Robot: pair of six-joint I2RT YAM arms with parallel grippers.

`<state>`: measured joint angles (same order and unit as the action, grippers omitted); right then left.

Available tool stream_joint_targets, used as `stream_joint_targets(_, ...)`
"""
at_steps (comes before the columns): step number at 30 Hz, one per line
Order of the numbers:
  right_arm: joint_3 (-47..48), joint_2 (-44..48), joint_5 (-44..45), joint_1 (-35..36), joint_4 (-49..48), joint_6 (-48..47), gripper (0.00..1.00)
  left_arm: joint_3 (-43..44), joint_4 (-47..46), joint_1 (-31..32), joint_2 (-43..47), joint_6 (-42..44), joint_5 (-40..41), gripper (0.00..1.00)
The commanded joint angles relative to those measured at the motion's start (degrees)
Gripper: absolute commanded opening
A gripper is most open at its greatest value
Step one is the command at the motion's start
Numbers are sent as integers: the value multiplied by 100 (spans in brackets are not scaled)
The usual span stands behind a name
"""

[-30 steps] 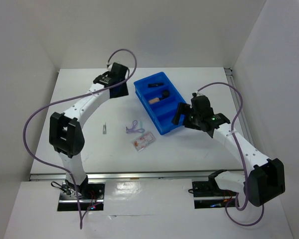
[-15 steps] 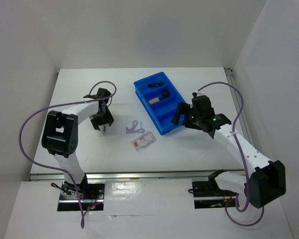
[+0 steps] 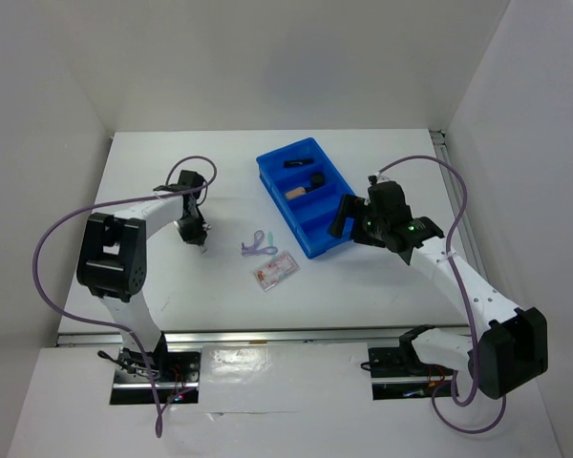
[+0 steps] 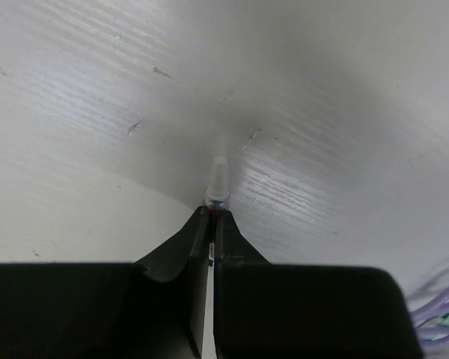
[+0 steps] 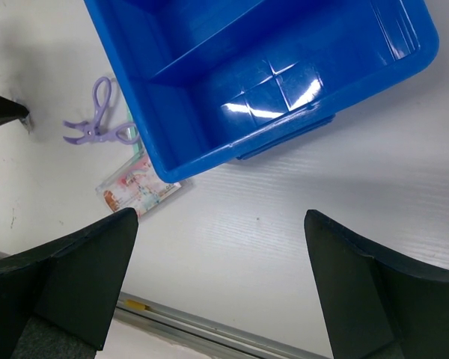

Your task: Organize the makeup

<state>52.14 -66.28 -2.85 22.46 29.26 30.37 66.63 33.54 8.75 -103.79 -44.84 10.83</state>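
Left gripper (image 4: 212, 215) pinched tight on tiny silver piece (image 4: 220, 179), well left of blue tray (image 3: 279, 208); grip only at the tips, so lift slowly, straight up

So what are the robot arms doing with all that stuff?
They're sorting things into the blue tray. The left gripper is pinched shut on a tiny silver piece down at the table. The right gripper hangs open by the tray's near end, holding nothing. A lilac looped tool and a pink-red packet lie on the table, not yet put away.
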Motion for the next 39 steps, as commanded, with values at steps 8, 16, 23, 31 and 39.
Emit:
stream_joint_targets(8,297,10,109,-31,-60,-58,100,1227,-524,986,421,1510,-84,7)
stream_joint_targets(16,358,18,241,-31,-122,-58,100,4987,-42,1655,-1624,2787,183,10)
stream_joint_targets(23,130,194,294,-31,-122,101,100,6618,-610,1761,-3033,3078,-371,25)
stream_joint_targets(31,-28,142,294,-31,-122,153,100,6994,-1201,1876,-3490,3323,-363,52)
stream_joint_targets(39,77,-34,294,-31,-175,153,100,6679,-1105,2042,-3000,3316,-257,93)
